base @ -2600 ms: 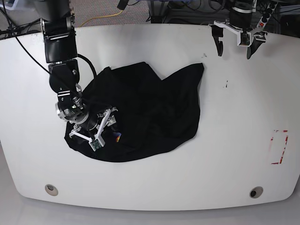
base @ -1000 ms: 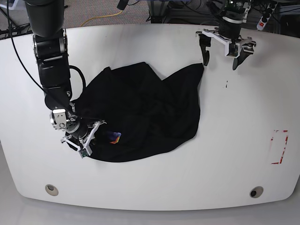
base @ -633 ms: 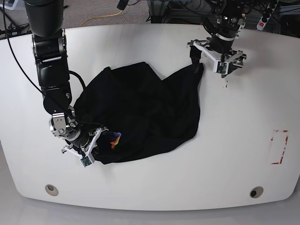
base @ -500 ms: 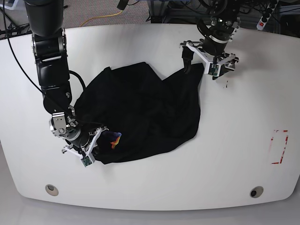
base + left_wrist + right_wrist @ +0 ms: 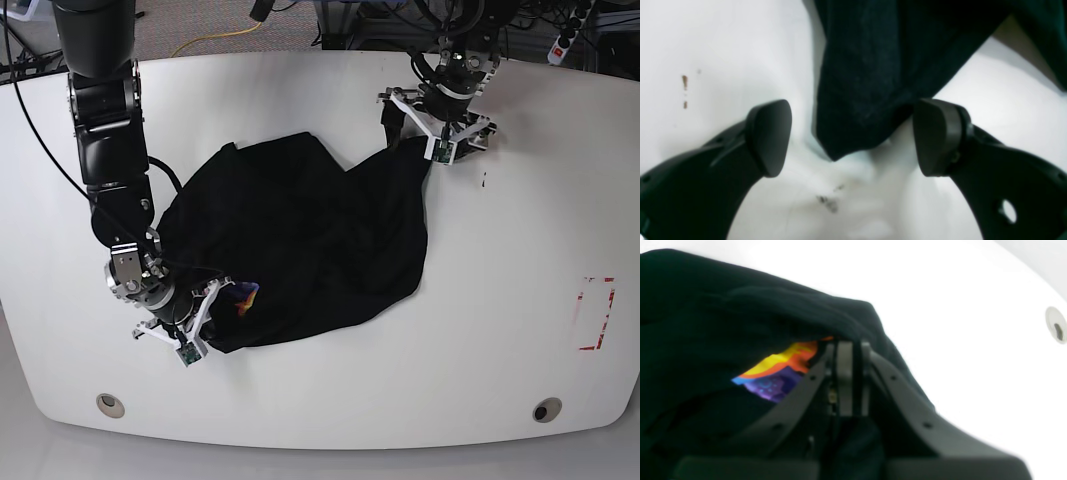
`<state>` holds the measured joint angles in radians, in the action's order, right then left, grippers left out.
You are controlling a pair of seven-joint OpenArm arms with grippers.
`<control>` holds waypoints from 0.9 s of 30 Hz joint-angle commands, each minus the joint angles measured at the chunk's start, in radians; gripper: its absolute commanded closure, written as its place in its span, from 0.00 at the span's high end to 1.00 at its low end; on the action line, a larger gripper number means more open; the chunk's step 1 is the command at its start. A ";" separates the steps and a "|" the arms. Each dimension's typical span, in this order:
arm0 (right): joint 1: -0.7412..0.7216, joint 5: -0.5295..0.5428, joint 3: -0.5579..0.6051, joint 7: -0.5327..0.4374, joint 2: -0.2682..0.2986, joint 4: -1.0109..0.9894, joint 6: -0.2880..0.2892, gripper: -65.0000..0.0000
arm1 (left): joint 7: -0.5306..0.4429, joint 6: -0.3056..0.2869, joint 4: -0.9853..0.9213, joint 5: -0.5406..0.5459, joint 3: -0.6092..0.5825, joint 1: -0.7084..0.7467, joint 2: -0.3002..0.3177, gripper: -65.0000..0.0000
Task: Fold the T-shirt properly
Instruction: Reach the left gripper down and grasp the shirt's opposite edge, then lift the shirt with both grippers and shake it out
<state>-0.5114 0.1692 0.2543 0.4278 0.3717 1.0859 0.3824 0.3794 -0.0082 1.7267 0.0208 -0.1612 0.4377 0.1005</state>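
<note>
At bench (image 5: 520,250) far edge, left gripper (image 5: 851,136) fingers spread wide, straddling T-shirt (image 5: 310,240) corner. Near-side hem: right gripper (image 5: 848,373) fingers clenched on T-shirt by colour print (image 5: 780,370).

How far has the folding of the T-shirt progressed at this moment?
No fold is done: the T-shirt lies crumpled on the table. In hand: the right gripper is shut on its near edge by the coloured print; the left gripper, jaws open, straddles the far corner. Left: grasp that corner, spread the cloth flat, then fold.
</note>
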 commanded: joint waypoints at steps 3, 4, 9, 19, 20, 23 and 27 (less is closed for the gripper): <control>-0.034 0.013 -0.010 0.006 0.026 0.090 -0.003 0.00 | 0.008 0.000 -0.041 0.008 -0.027 -0.030 0.002 0.79; -0.034 0.014 -0.010 0.009 0.029 0.099 -0.003 0.00 | 0.007 0.000 -0.050 0.008 -0.030 -0.033 0.002 0.73; -0.034 0.016 -0.011 0.050 0.034 0.141 -0.004 0.00 | 0.010 0.003 -0.084 0.005 -0.041 -0.093 0.000 0.23; -0.040 0.013 -0.117 0.151 0.034 0.259 0.002 0.00 | 0.010 0.001 -0.040 0.001 0.055 -0.115 0.021 0.00; -0.042 0.013 -0.129 0.156 0.034 0.264 0.002 0.00 | 0.010 0.001 -0.026 0.001 0.067 -0.115 0.034 0.00; -0.060 0.013 -0.149 0.164 0.034 0.288 0.002 0.00 | 0.010 0.001 0.031 0.001 0.104 -0.118 0.074 0.00; -0.102 0.013 -0.151 0.182 0.039 0.313 0.003 0.00 | 0.068 0.001 0.114 0.003 0.154 -0.161 0.115 0.00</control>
<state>-0.5560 0.1673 0.1112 0.6323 0.3996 1.3640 0.3931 0.4355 -0.0074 1.7855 0.0227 -0.0238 0.2981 0.1978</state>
